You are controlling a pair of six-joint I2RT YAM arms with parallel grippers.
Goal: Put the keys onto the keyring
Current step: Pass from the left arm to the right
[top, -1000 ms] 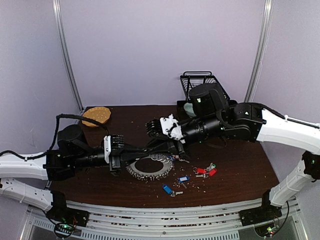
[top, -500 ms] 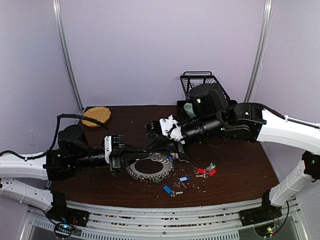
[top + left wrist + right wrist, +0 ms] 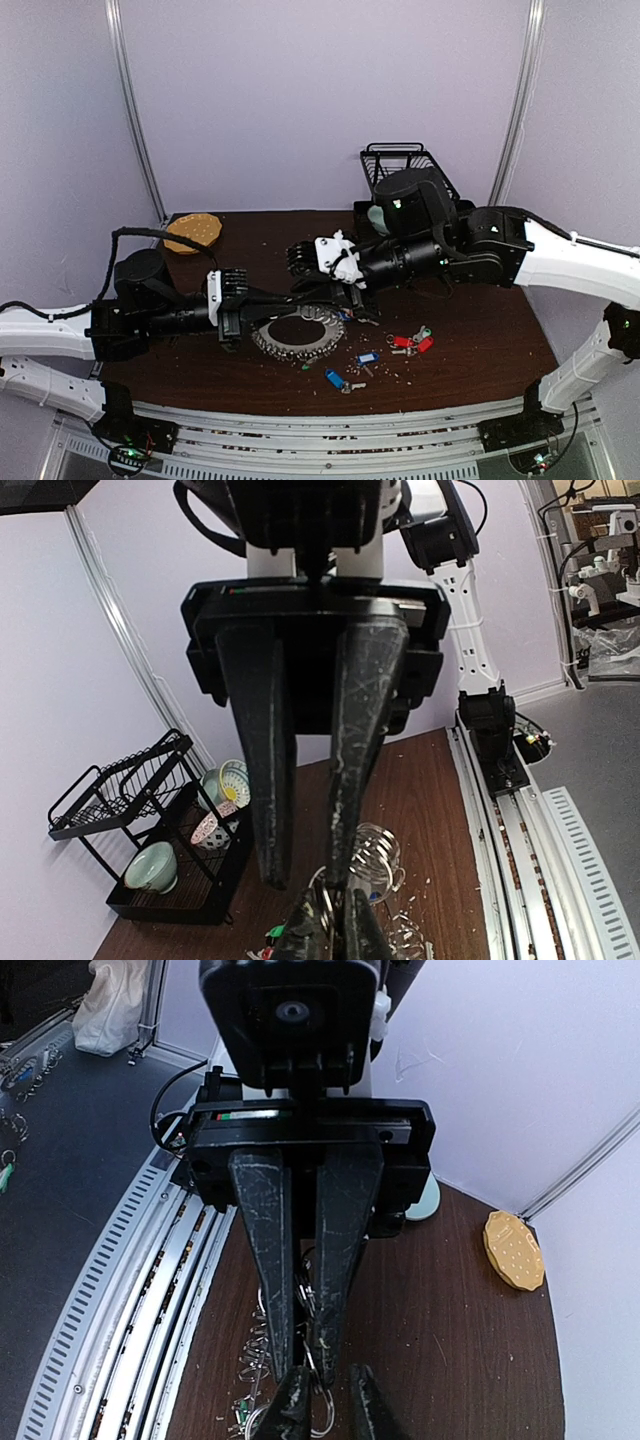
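Observation:
The keyring [image 3: 272,345], a chain-like loop of small silver rings, lies at the table's middle, and one end is lifted. My left gripper [image 3: 306,300] reaches in from the left. In the left wrist view my left gripper [image 3: 332,932] stands open, a ring by its right fingertip, with more rings [image 3: 378,852] hanging behind it. My right gripper [image 3: 334,294] meets it head-on. In the right wrist view my right gripper [image 3: 331,1405] is nearly shut, a ring held between its fingertips. Keys with red tags [image 3: 405,342] and blue tags [image 3: 368,356] [image 3: 335,379] lie loose to the right.
A black wire dish rack [image 3: 400,160] holding bowls [image 3: 150,865] stands at the back right. A round yellow disc [image 3: 192,232] lies at the back left. A green tag [image 3: 272,932] and small crumbs lie near the keyring. Rails [image 3: 330,430] run along the near edge.
My right gripper has crept slightly left and up, towards the left gripper's tips. The left arm and the loose keys have stayed put.

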